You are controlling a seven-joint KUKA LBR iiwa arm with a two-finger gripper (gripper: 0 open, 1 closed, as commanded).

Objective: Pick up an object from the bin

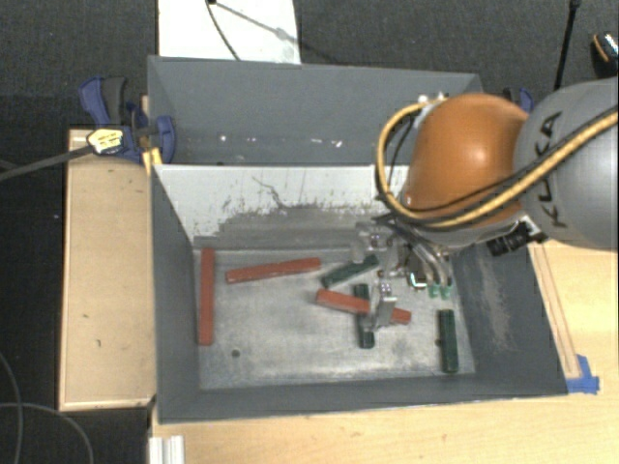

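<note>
Grey metal bin (179, 288), then the orange-capped arm (464, 158) reaching in from the right, its gripper (385, 303), spread impossible to tell, low over a red stick (338, 300) crossed with a dark green stick (367, 334) right of mid-floor.

I work in a robotics lab: my grey industrial arm (571, 162), lettered KUKA, with its orange dome-shaped cover (464, 153), hangs over a scratched grey metal bin (176, 288), with dark carpet (58, 46) around and a thin black cable (39, 162) trailing across it.
</note>
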